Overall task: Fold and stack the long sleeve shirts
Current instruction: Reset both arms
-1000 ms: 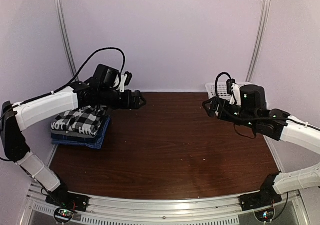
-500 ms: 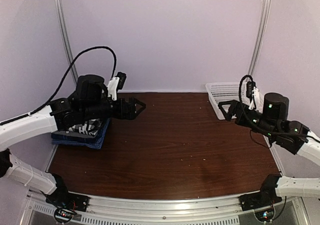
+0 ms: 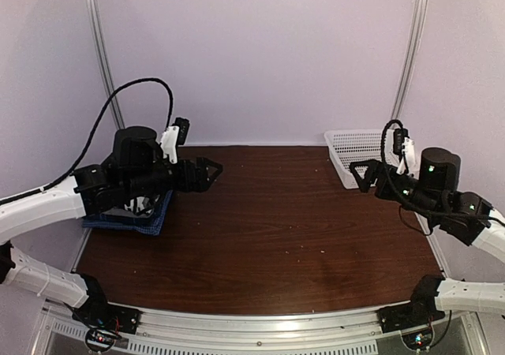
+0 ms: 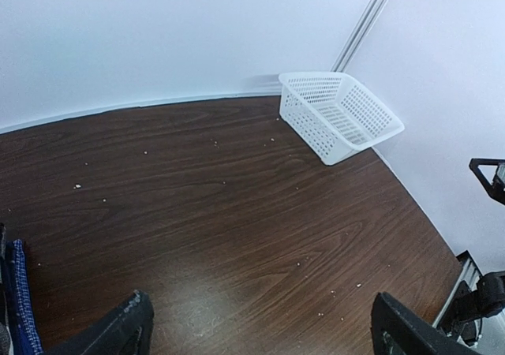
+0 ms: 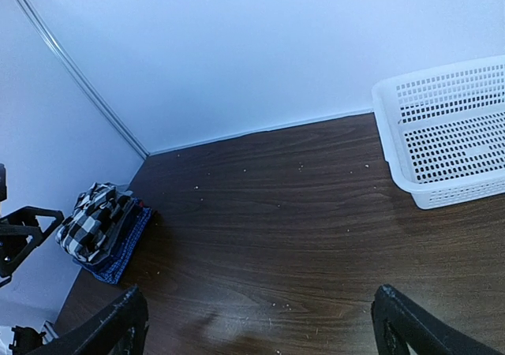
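Note:
A stack of folded shirts [image 5: 104, 230] lies at the table's left edge, the black-and-white plaid shirt [image 5: 93, 219] on top of dark blue ones [image 5: 130, 241]. In the top view my left arm hides most of the stack [image 3: 150, 221]. My left gripper [image 3: 207, 169] is open and empty, held above the table right of the stack. My right gripper [image 3: 361, 174] is open and empty, held above the table's right side in front of the basket. Both wrist views show wide-apart fingertips [image 4: 126, 327] [image 5: 118, 323] with bare wood between them.
A white plastic mesh basket [image 3: 353, 143] stands at the back right corner, empty; it also shows in the left wrist view [image 4: 339, 114] and the right wrist view [image 5: 450, 134]. The dark wood table [image 3: 276, 229] carries small crumbs. Walls close in the sides and back.
Both arms have pulled back toward their own sides and risen. The left arm has swung over the stack and now hides most of it. Both grippers stay open.

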Robot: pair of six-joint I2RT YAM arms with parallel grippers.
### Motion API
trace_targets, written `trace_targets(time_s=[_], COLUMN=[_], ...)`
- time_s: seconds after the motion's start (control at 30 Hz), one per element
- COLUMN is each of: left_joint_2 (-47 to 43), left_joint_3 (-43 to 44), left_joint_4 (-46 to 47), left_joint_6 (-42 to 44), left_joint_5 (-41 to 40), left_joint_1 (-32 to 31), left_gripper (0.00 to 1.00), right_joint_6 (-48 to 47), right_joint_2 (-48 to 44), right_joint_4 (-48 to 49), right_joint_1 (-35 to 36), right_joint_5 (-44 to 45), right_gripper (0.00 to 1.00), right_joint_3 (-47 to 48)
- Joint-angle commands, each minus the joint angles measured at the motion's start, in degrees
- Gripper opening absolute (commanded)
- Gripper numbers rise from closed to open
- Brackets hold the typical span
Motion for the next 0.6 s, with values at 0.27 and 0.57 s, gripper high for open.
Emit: trace_targets(time_s=[0.27,0.57], left_joint_2=[-2.28,-2.2], left_joint_3=[-1.47,-1.57], left_joint_4=[2.18,2.1], left_joint_6=[0.19,0.19], left_joint_5=[-3.33,-3.69], left_joint_1=[-0.27,-0.22], left_gripper=[0.98,0.98], right_joint_6=[-1.49,-1.75], right_joint_2=[0.7,0.18], right_joint_4=[0.87,0.94], right_joint_1=[-0.27,-0.24], right_joint_5=[1.74,1.98], right_gripper=[1.0,1.0], right_joint_3=[1.13,1.16])
